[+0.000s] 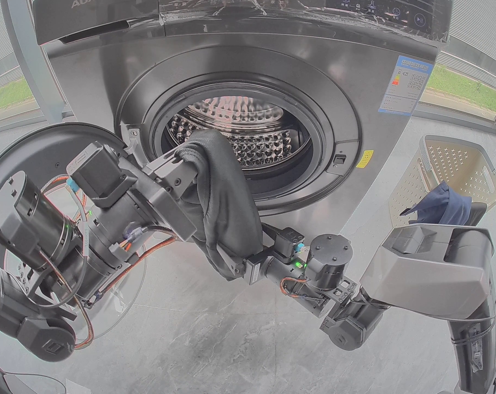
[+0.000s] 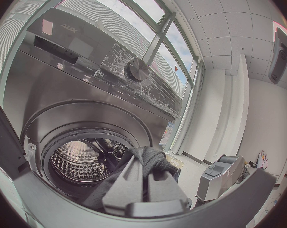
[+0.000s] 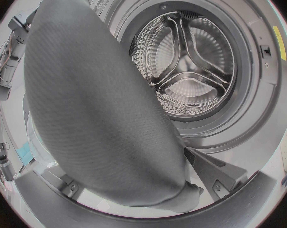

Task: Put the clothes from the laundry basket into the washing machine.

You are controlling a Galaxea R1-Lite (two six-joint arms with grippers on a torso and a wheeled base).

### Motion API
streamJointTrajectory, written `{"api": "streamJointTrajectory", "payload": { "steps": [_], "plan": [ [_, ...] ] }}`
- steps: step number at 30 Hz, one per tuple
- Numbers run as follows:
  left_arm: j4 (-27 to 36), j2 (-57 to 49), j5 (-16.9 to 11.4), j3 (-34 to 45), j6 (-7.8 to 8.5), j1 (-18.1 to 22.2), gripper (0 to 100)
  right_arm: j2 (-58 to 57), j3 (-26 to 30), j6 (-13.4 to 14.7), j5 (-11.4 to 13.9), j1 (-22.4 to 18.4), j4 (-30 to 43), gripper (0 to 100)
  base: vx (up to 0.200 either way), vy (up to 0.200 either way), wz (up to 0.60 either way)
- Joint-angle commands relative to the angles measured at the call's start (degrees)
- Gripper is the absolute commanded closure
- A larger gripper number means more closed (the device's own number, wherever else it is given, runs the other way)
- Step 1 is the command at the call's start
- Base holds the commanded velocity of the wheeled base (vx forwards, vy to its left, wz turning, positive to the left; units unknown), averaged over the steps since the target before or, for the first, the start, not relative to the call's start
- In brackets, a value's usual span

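A dark grey garment (image 1: 223,203) hangs in front of the washing machine's open drum (image 1: 237,132). My left gripper (image 1: 189,160) is shut on its upper end, level with the middle of the drum opening; its fingers (image 2: 131,181) pinch the cloth (image 2: 149,159). The garment's lower end drapes over my right gripper (image 1: 234,266), which sits below the drum mouth. There, one finger (image 3: 213,171) stands far out to the side and the cloth (image 3: 102,111) covers the rest. A navy garment (image 1: 442,203) lies over the rim of the cream laundry basket (image 1: 461,165) at the right.
The washer door (image 1: 45,149) stands swung open on the left, behind my left arm. The grey tiled floor (image 1: 215,340) runs below the machine. The basket stands on the floor right of the machine, behind my right arm.
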Motion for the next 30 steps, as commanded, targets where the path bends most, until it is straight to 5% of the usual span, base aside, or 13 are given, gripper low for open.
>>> {"api": "streamJointTrajectory", "payload": {
  "steps": [1,7,8,17,30],
  "plan": [
    [0.0,0.0,0.0,0.1,0.05,0.0,100,3.5,-3.0,0.0,0.6,0.0,0.0,0,0.0,0.0,0.0],
    [0.0,0.0,-0.1,0.0,-0.04,0.0,100,4.7,-6.9,0.0,0.1,0.0,0.0,0,0.0,0.0,0.0],
    [0.0,0.0,-0.1,0.1,-0.04,0.0,100,4.7,-7.1,0.0,-0.1,-0.1,0.0,100,0.0,0.0,0.0],
    [0.0,0.3,0.1,0.1,-0.39,0.7,100,2.5,-6.2,0.3,-0.2,-1.4,-0.2,100,0.0,0.0,0.0],
    [0.1,3.9,0.6,1.6,-0.31,6.2,100,-12.0,4.7,0.7,-1.5,-5.2,-0.1,100,0.0,0.0,0.0]
  ]
}}
